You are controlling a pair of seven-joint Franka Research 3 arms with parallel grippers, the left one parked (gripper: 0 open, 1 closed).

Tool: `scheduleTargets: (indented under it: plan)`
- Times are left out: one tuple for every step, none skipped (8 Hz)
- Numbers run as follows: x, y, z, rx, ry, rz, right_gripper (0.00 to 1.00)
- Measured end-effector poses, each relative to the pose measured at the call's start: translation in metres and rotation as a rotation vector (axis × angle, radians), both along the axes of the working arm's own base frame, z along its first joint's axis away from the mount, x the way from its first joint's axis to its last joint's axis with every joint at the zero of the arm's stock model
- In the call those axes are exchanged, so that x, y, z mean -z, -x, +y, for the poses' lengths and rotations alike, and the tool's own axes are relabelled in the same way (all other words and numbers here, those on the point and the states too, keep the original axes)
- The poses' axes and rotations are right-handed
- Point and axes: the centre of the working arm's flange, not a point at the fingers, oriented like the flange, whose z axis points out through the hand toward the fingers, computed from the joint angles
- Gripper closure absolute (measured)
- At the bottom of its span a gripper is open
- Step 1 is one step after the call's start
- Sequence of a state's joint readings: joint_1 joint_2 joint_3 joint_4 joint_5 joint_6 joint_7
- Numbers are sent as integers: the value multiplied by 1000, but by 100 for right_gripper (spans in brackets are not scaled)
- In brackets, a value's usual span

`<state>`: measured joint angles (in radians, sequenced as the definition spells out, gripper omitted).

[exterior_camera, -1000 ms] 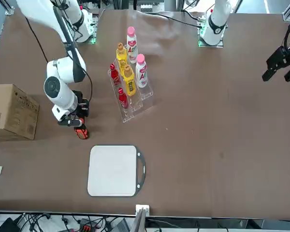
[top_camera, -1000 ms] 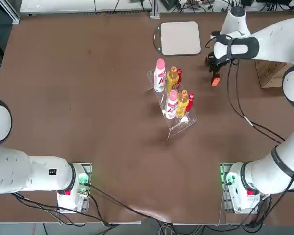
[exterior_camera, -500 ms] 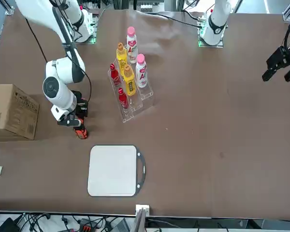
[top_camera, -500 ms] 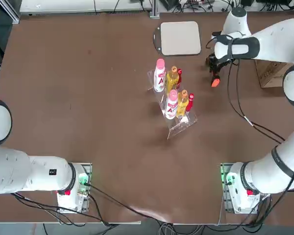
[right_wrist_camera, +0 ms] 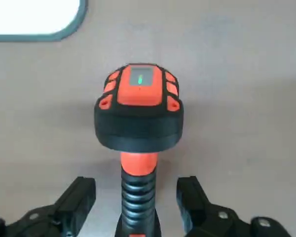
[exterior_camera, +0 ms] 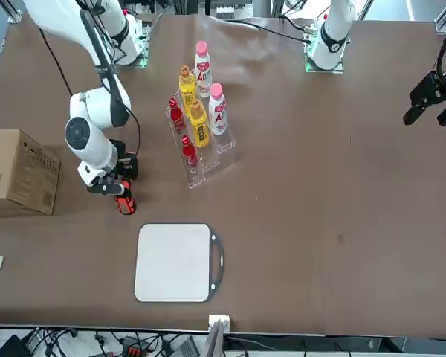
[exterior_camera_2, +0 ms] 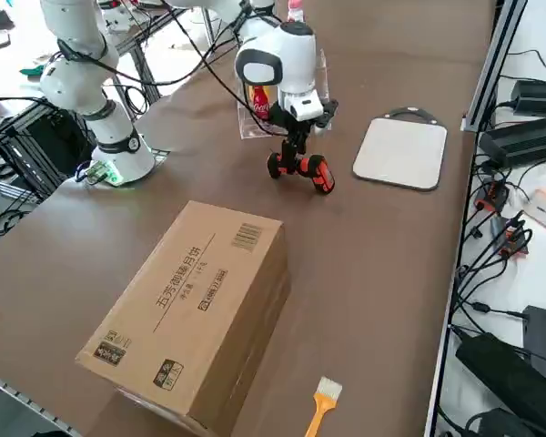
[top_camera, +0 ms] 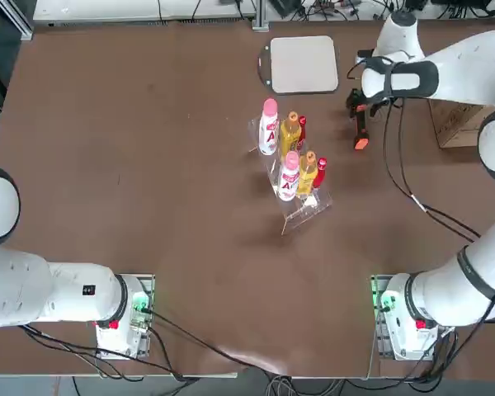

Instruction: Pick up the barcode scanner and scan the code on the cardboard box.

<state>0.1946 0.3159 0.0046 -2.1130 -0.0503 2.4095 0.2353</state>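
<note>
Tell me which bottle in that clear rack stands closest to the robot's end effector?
The small red bottle at the rack's pad-side end, beside a yellow one; the end effector straddles the scanner nearby.

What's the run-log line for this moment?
phase: release | right gripper: open, straddling barcode scanner handle | scanner: on table | cardboard box: not scanned

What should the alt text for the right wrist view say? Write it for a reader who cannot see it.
The right pincer is open around the ribbed handle of the barcode scanner, whose black and orange head points away from the camera over the brown table. A corner of a pale pad shows at the edge.
</note>
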Motion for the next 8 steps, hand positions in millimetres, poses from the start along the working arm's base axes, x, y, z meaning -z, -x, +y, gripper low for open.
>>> scheduleTargets:
  plan:
    - [-27,-4,1,1,-4,-25,0]
    - [-63,-7,0,8,-1,-29,0]
    - [-104,-10,-5,22,1,-32,0]
    - [-148,-15,-19,50,2,-43,0]
    - [-191,-20,-41,93,0,-54,0]
    - [-230,-24,-69,136,-2,-65,0]
    - [-261,-27,-97,158,-4,-76,0]
    - [-284,-28,-117,170,-5,-84,0]
